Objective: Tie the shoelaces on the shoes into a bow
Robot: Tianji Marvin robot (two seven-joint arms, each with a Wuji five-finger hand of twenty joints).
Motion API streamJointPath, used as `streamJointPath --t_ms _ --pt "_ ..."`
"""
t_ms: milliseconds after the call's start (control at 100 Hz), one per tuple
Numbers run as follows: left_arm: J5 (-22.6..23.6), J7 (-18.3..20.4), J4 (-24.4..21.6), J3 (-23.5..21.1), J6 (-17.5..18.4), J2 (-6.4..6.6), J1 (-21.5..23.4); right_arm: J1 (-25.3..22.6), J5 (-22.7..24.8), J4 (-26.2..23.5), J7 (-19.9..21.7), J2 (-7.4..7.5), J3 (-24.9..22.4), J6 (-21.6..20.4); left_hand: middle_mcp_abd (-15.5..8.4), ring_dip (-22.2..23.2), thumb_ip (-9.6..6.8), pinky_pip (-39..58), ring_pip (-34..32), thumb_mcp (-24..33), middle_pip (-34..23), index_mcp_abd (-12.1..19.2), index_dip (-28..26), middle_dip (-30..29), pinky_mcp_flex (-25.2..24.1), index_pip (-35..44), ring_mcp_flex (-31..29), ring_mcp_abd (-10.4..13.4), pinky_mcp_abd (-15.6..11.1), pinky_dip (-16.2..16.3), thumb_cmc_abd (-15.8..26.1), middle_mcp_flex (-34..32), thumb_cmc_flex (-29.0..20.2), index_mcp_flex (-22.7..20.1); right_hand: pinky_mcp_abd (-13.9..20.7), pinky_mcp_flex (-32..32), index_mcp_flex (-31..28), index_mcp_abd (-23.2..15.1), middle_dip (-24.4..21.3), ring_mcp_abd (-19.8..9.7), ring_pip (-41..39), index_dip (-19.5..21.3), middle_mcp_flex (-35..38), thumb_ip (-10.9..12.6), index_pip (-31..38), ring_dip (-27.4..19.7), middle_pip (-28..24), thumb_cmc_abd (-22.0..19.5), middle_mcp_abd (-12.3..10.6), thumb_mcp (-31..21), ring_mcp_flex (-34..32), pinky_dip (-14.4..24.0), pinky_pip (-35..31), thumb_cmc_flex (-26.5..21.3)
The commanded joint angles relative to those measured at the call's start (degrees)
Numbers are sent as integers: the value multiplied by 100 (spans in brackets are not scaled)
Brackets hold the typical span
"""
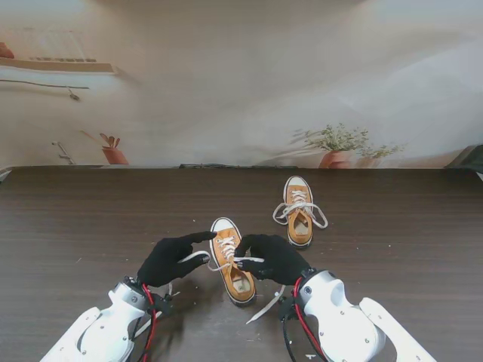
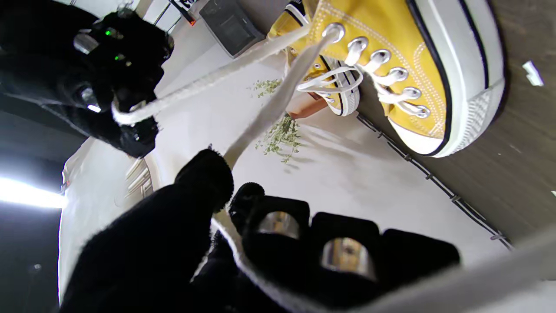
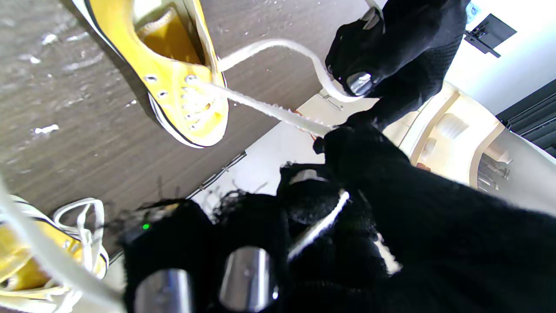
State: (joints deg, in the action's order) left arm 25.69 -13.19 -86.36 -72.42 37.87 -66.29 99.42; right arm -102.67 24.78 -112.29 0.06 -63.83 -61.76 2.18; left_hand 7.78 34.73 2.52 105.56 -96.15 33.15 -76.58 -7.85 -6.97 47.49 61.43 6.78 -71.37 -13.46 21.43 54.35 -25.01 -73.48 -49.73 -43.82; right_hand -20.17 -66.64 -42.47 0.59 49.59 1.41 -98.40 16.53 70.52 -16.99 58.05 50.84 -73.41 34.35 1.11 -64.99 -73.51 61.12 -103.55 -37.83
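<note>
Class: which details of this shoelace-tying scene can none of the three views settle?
- Nearer yellow canvas shoe: its lace crossing, stand view, hidden by black-gloved left hand and right hand.
- Farther yellow shoe: knot too small, stand view; cut off by the right wrist view's edge.

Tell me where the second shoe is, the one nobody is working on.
In the stand's view the second shoe sits on the table, farther from me and to the right of the near shoe, clear of both hands.
</note>
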Motion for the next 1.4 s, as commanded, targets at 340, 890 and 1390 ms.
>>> streamJointPath --t_ms 340,890,1390 --pt "-595 606 376 669 6 79 -479 347 36 151 98 6 211 58 822 243 120 1441 -375 482 82 -36 143 36 211 -171 -121 -301 -1343 -133 -485 -498 221 -272 5 -222 -125 -320 191 -156 -448 -97 374 91 15 142 -328 -56 130 86 -165 91 -1643 -193" --pt "-471 105 624 1243 -320 -79 -809 373 -252 68 214 0 190 213 786 222 -32 1441 -275 -1802 -44 784 -1174 65 187 3881 -121 -395 -1117 -201 204 -393 -1209 -615 5 -222 -165 -370 226 -152 -447 -95 388 91 15 153 -310 -52 133 86 -165 91 -1643 -203" --pt "-686 78 844 1528 -63 -147 -970 347 -200 84 206 5 185 217 768 193 53 1441 -245 -1209 -26 726 -638 21 199 2004 -123 -326 -1267 -259 -49 -434 -863 -155 5 -222 -201 -384 244 -144 -445 -88 392 90 4 156 -301 -51 137 81 -165 91 -1643 -203"
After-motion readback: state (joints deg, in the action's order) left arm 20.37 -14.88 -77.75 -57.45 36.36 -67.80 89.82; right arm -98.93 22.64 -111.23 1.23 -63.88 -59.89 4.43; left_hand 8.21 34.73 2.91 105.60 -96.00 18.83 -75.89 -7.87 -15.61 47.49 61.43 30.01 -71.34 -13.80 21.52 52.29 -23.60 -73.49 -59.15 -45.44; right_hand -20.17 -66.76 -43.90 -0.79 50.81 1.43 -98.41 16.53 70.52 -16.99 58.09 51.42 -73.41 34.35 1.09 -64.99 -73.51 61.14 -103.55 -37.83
